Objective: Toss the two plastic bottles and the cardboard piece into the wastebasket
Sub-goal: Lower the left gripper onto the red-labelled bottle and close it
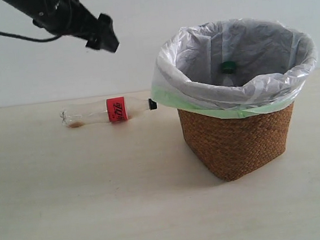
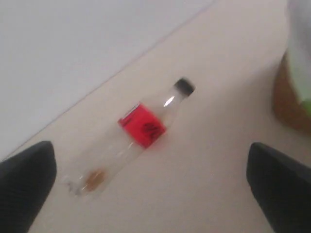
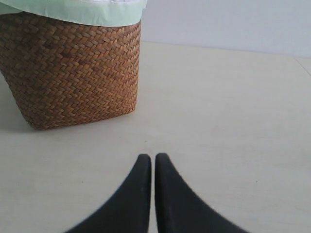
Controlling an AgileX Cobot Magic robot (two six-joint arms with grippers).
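We are working on the second bottle, by our reckoning. Our left gripper (image 1: 104, 39), spread and empty, is hovering above the red bottle (image 1: 108, 111), which is lying just left of the basket (image 1: 236, 141). The green-capped bottle (image 1: 228, 67) is sitting inside; the cardboard is showing nowhere. The right gripper (image 3: 153, 158) is sitting pinched on nothing beside the basket. Next we are likely needing to descend and clasp the red bottle.
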